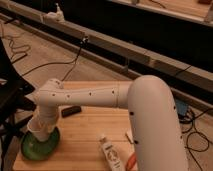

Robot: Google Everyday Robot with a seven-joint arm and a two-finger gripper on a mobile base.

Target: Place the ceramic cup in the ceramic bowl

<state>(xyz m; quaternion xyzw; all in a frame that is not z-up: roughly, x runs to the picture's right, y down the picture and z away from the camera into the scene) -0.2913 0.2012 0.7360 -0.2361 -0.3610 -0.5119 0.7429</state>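
The white ceramic cup (39,129) is being let go at the end of my arm, right over the near-left part of the green ceramic bowl (36,149), which sits at the front left corner of the wooden table (82,132). My gripper (42,124) is at the cup, mostly hidden by the white wrist above it. The cup's base is at or just above the bowl's inside; I cannot tell whether they touch.
A black flat object (71,110) lies on the table behind the bowl. A white tube (111,154) lies at the front middle, with a white block (130,136) by my arm. Cables run over the floor behind. A dark chair stands at the left.
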